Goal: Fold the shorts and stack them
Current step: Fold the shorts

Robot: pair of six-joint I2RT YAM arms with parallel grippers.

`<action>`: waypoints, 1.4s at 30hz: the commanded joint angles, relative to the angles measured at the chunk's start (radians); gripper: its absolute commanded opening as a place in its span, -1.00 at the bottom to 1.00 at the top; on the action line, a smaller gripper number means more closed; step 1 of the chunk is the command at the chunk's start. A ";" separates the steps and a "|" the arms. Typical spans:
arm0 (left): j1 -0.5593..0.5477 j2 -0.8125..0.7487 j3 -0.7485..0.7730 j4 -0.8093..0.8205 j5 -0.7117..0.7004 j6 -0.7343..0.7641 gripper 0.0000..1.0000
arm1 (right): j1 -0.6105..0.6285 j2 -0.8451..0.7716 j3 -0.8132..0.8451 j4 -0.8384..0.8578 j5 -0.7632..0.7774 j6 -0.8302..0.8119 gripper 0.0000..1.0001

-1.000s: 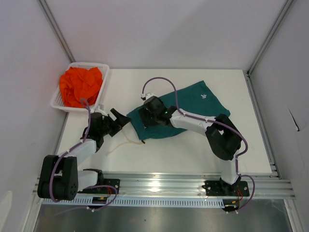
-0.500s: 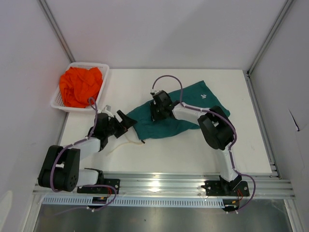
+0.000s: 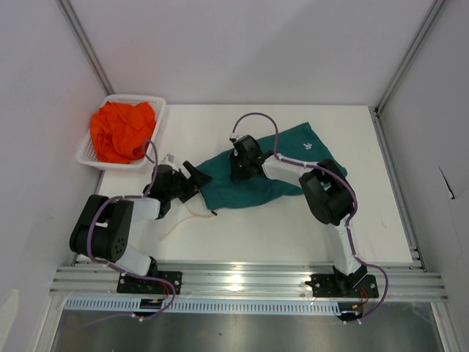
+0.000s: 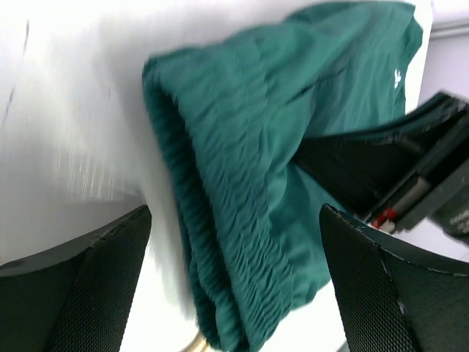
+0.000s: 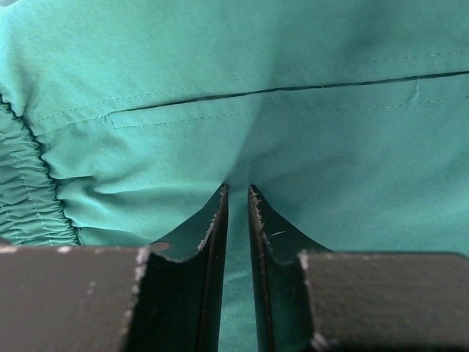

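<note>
Right claw (image 3: 238, 167) is down on the teal shorts (image 3: 293, 150), which lie spread and rumpled across the middle of the surface (image 3: 256, 235), running from the far right toward the centre. In my right wrist view the claw (image 5: 236, 192) has its jaws drawn nearly together, with a thin ridge of the teal fabric (image 5: 293, 132) pinched between them, just below a stitched seam. Left claw (image 3: 192, 176) sits at the near-left end of the same garment, jaws spread wide and holding nothing. Its wrist view shows the gathered elastic waistband (image 4: 220, 242) lying ahead of the claw (image 4: 233, 220), between the two fingers; I cannot confirm contact with either. The orange shorts (image 3: 121, 130) are bunched in the white basket (image 3: 135, 97) at the far-left corner of the surface, well apart from both claws.
</note>
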 commanded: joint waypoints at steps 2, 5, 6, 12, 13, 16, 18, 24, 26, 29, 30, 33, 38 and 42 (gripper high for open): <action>-0.010 0.052 0.041 0.113 -0.059 -0.015 0.94 | -0.010 0.041 -0.011 -0.053 0.006 -0.025 -0.62; -0.029 0.089 0.023 0.173 -0.123 -0.039 0.91 | -0.007 0.039 -0.022 -0.041 -0.014 -0.028 -0.65; -0.037 0.092 0.021 0.185 -0.139 -0.041 0.92 | -0.005 0.038 -0.022 -0.039 -0.017 -0.028 -0.65; -0.068 0.147 0.058 0.201 -0.200 -0.069 0.91 | -0.004 0.028 -0.034 -0.024 -0.029 -0.031 -0.65; -0.069 0.161 0.072 0.194 -0.208 -0.075 0.90 | -0.004 0.025 -0.034 -0.024 -0.029 -0.031 -0.65; -0.091 0.168 0.082 0.155 -0.242 -0.089 0.90 | -0.004 0.015 -0.045 -0.017 -0.032 -0.033 -0.65; -0.099 0.167 0.079 0.144 -0.277 -0.105 0.90 | -0.004 0.012 -0.050 -0.014 -0.035 -0.033 -0.65; -0.105 0.182 0.021 0.225 -0.294 -0.139 0.90 | -0.004 0.010 -0.053 -0.010 -0.044 -0.030 -0.64; -0.105 0.208 0.018 0.297 -0.277 -0.135 0.89 | -0.004 0.010 -0.053 -0.008 -0.047 -0.027 -0.64; -0.105 0.248 0.015 0.389 -0.231 -0.142 0.83 | -0.004 0.012 -0.051 -0.007 -0.057 -0.025 -0.64; -0.105 0.271 0.012 0.411 -0.211 -0.144 0.82 | -0.004 0.013 -0.051 -0.007 -0.060 -0.027 -0.64; -0.108 0.303 0.015 0.440 -0.190 -0.145 0.78 | -0.007 0.016 -0.051 -0.004 -0.070 -0.025 -0.64; -0.134 0.314 0.000 0.469 -0.194 -0.127 0.67 | -0.007 0.031 -0.045 0.004 -0.084 -0.016 -0.63; -0.134 0.293 -0.011 0.469 -0.183 -0.105 0.40 | -0.008 0.039 -0.042 0.004 -0.087 -0.014 -0.64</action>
